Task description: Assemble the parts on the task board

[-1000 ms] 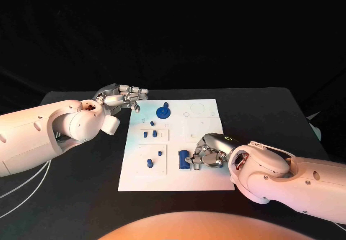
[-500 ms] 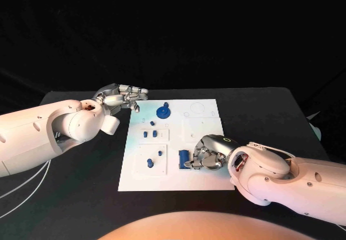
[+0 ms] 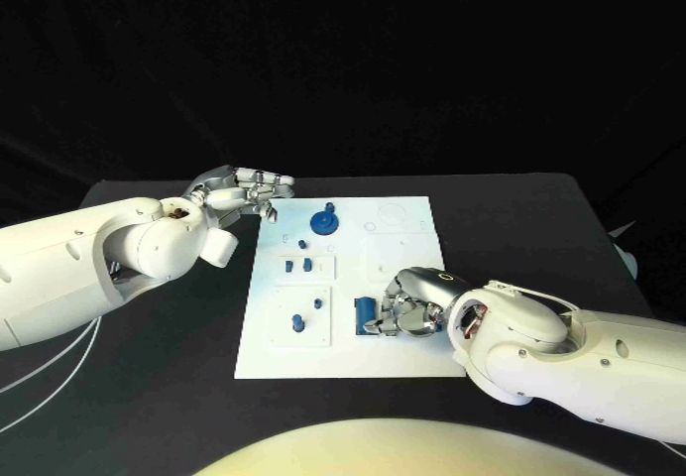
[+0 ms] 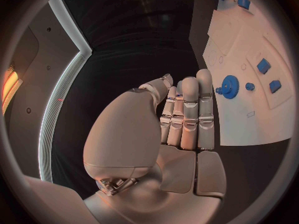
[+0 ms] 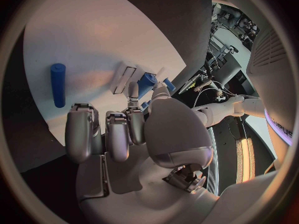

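right robot hand (image 3: 407, 309) has edged nearer the blue block (image 3: 368, 315).

1. The left arm reaches in across the near left of the table (image 3: 171, 397), and its hand (image 3: 240, 189) hangs near the far left corner of the task board (image 3: 407, 362), fingers (image 4: 187, 109) straight and pressed together, holding nothing.
2. The right arm comes in over the near right corner of the task board.
3. The right hand (image 3: 411, 302) hovers well above the board's near right part, fingers (image 5: 118, 134) curled in toward the palm. Whether anything sits inside them cannot be made out.
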Motion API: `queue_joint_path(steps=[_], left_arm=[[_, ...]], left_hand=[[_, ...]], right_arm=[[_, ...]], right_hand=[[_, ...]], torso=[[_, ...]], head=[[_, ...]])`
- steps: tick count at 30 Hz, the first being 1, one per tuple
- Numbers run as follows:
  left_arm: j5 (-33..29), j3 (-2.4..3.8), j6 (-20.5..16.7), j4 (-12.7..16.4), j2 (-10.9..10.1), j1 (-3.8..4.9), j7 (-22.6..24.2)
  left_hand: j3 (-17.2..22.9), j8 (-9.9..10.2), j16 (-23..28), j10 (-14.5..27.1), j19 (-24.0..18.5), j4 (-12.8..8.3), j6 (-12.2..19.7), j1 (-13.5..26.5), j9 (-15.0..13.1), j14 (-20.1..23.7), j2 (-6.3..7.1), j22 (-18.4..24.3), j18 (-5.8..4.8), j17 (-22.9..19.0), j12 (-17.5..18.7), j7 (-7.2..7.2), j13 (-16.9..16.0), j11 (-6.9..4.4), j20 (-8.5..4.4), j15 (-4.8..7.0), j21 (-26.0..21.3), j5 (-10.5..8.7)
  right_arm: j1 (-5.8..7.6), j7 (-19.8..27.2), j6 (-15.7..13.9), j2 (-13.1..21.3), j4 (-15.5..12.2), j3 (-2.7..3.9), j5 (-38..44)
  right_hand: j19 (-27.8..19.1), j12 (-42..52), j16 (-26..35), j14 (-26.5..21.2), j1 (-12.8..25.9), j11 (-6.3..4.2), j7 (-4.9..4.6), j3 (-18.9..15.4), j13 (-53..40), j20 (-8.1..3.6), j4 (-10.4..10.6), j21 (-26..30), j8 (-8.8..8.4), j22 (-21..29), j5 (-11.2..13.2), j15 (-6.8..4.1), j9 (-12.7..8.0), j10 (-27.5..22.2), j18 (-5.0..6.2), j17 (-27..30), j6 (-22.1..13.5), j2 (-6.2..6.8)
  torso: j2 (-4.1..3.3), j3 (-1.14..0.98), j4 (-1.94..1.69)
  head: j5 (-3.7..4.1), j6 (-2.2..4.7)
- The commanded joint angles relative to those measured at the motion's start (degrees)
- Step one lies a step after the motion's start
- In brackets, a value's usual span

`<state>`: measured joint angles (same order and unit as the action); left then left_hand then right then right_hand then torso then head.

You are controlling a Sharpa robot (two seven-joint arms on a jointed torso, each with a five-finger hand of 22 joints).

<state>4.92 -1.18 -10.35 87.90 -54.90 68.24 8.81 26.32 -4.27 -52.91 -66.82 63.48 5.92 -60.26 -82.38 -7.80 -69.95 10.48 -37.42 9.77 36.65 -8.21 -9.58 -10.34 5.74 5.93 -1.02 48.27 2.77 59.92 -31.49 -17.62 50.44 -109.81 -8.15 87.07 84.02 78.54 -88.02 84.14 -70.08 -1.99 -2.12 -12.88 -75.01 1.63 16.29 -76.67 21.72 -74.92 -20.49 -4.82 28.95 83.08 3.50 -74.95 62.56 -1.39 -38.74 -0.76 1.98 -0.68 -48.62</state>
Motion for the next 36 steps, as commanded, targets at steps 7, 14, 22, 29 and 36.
queue_joint_path(steps=[7,14,22,29,36], left_arm=[[-0.07,0.04,0.91,0.20,-0.03,0.03,0.23],[-0.07,0.03,0.97,0.19,-0.05,0.02,0.20],[-0.07,0.03,1.07,0.19,-0.09,0.02,0.16],[-0.07,0.03,1.04,0.26,-0.17,0.02,0.16],[-0.07,0.03,1.03,0.21,-0.10,0.02,0.20]], left_hand=[[-0.39,0.16,0.37,0.53,-0.23,0.09,0.41,0.05,0.12,0.37,-0.52,0.15,0.79,-0.12,-0.37,-0.18,-0.10,-0.14,0.09,-0.01,-0.35,0.00],[-0.39,0.16,0.37,0.53,-0.23,0.09,0.41,0.05,0.12,0.37,-0.52,0.15,0.79,-0.12,-0.37,-0.18,-0.10,-0.14,0.09,-0.01,-0.35,0.00],[-0.39,0.16,0.37,0.53,-0.23,0.09,0.41,0.05,0.12,0.37,-0.52,0.15,0.79,-0.12,-0.37,-0.18,-0.10,-0.14,0.09,-0.01,-0.35,0.00],[-0.39,0.16,0.37,0.53,-0.23,0.09,0.41,0.05,0.12,0.37,-0.52,0.15,0.79,-0.12,-0.37,-0.18,-0.10,-0.14,0.09,-0.01,-0.35,0.00],[-0.39,0.16,0.37,0.53,-0.23,0.09,0.41,0.05,0.12,0.37,-0.52,0.15,0.79,-0.12,-0.37,-0.18,-0.10,-0.14,0.09,-0.01,-0.35,0.00]], right_arm=[[-0.01,-1.30,-1.75,-0.02,0.97,0.01,3.29],[0.00,-1.25,-3.47,0.44,0.12,0.06,3.68],[0.58,-0.26,-5.37,3.74,-1.93,0.36,2.48],[2.02,0.99,-6.08,9.67,-3.46,0.43,1.58],[2.07,0.61,-4.98,14.69,-3.94,0.21,4.43]], right_hand=[[1.75,0.13,-0.40,5.15,-1.61,-0.08,0.30,0.13,-4.32,-0.41,0.08,-0.40,0.48,-11.82,-0.23,-0.48,0.13,0.56,-1.02,-11.67,0.19,-1.25],[1.73,0.02,-0.36,5.13,-1.52,-0.07,0.27,0.02,-4.24,-0.42,0.24,-0.34,0.48,-11.81,-0.54,-0.49,0.14,0.52,-1.01,-11.59,0.18,-1.39],[1.34,-1.86,0.06,4.94,-2.32,0.09,0.06,-0.31,-2.64,-0.38,0.01,0.80,0.04,-11.51,-1.40,-0.39,-0.01,-0.59,-0.80,-10.74,-0.63,-0.96],[0.24,-5.18,1.24,4.41,-6.78,0.77,-0.78,-0.26,-0.01,0.05,-1.04,3.74,-1.64,-10.78,-2.25,0.15,-0.86,-2.63,-0.30,-8.55,-2.32,0.29],[0.37,-5.72,1.22,4.45,-8.15,0.85,-0.86,-0.22,0.39,0.18,-1.27,3.34,-2.09,-10.89,-2.32,0.25,-1.20,-2.86,-0.38,-8.67,-2.16,0.49]], torso=[[-0.02,-0.08,-0.01],[-0.02,-0.08,0.10],[0.03,-0.02,0.05],[0.12,0.11,0.14],[0.09,-0.04,0.16]], head=[[-0.14,-0.13],[-0.15,-0.13],[0.06,-0.07],[1.05,0.27],[1.94,0.53]])
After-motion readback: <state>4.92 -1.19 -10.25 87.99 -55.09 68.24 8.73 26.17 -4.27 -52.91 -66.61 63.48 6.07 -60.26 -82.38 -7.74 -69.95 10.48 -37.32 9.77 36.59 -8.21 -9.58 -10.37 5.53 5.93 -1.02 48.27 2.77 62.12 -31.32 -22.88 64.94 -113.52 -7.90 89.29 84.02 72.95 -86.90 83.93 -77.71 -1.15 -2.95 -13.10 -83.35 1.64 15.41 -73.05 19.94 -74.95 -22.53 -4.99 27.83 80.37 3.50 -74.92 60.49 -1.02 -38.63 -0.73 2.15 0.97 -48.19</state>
